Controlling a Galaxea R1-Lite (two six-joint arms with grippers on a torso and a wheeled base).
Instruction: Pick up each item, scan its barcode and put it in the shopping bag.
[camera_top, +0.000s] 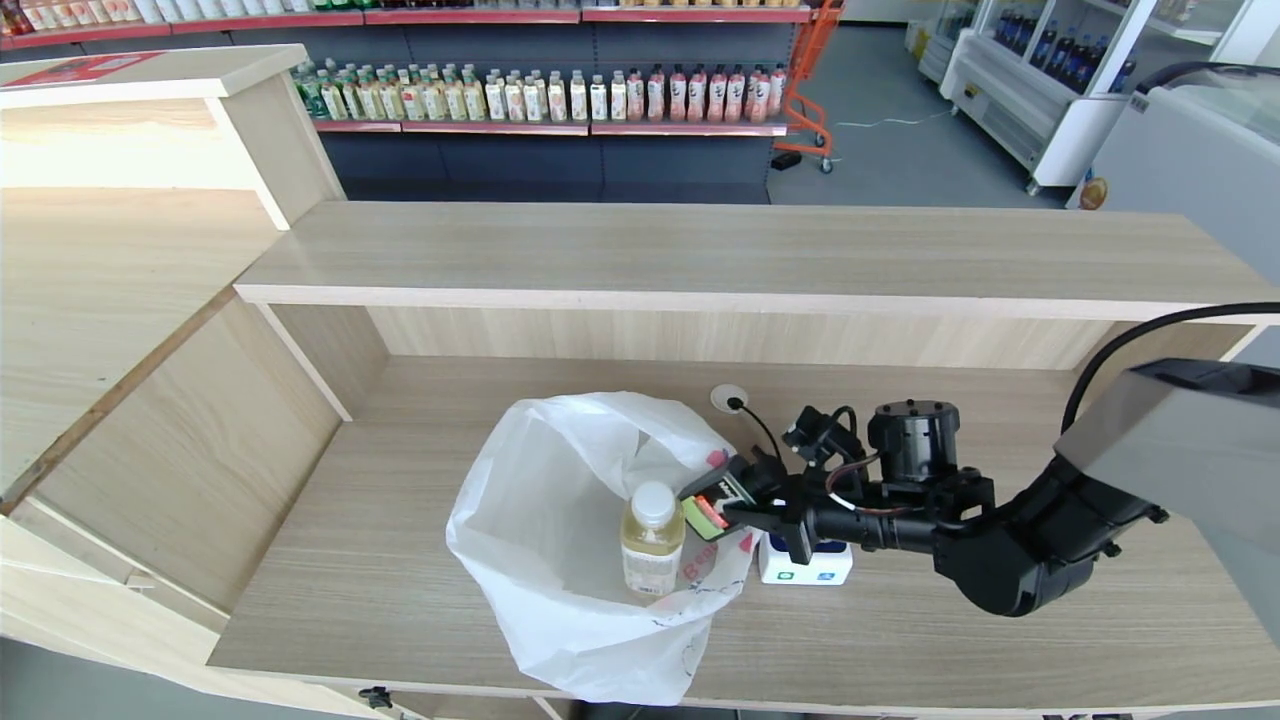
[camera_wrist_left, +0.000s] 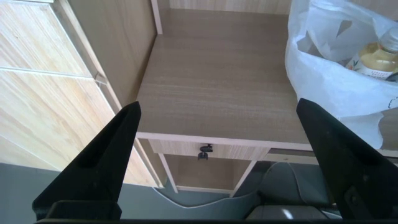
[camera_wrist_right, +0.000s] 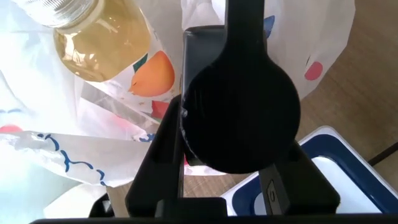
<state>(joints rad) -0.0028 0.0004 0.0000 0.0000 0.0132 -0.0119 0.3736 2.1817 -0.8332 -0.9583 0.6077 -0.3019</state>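
Dark pump bottle sits in right gripper (camera_top: 733, 498) jaws at shopping bag (camera_top: 530, 560) rim

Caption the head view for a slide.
Right tool holds a dark pump bottle at the rim of the shopping bag; a bottle stands inside, scanner alongside.

Nothing legible anywhere. Centre frame, the label on the bottle (camera_top: 652, 545) is too small to read. Red lettering on the shopping bag (camera_top: 540, 500) is crumpled. The dark pump bottle shows only colour patches. The red sign (camera_top: 80, 68) at upper left is unreadable.
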